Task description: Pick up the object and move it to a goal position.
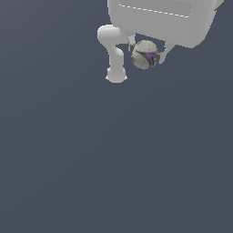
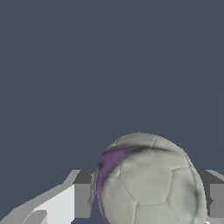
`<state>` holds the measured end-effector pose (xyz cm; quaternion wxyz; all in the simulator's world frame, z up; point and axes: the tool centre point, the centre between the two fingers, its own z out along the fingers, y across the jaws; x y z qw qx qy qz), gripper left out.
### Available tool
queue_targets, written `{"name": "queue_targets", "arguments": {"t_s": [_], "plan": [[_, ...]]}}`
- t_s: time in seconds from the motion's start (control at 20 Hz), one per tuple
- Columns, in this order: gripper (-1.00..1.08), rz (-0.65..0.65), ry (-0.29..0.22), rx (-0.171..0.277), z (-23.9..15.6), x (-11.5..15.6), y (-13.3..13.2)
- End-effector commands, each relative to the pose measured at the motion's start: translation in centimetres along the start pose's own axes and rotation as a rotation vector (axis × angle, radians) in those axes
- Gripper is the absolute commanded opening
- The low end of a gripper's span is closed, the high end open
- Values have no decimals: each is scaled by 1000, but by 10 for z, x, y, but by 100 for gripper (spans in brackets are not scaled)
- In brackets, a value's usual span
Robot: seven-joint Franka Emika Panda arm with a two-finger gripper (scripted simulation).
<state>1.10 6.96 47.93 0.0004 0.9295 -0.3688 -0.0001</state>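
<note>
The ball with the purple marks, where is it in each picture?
Exterior view: the ball is near the top, right of middle, under the arm's pale body.
Wrist view: the ball fills the lower right, seen close up.
Shared landmark: the gripper, with a finger at each side of the ball in both views.
</note>
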Motion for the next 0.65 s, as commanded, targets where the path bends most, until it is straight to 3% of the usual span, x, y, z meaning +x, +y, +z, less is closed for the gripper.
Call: {"name": "queue_targets", "arguments": {"t_s": [0.0,0.6], "plan": [[-100,0,0,0,-10,-1,-3],[-100,0,0,1,-27,-3,-10]]}}
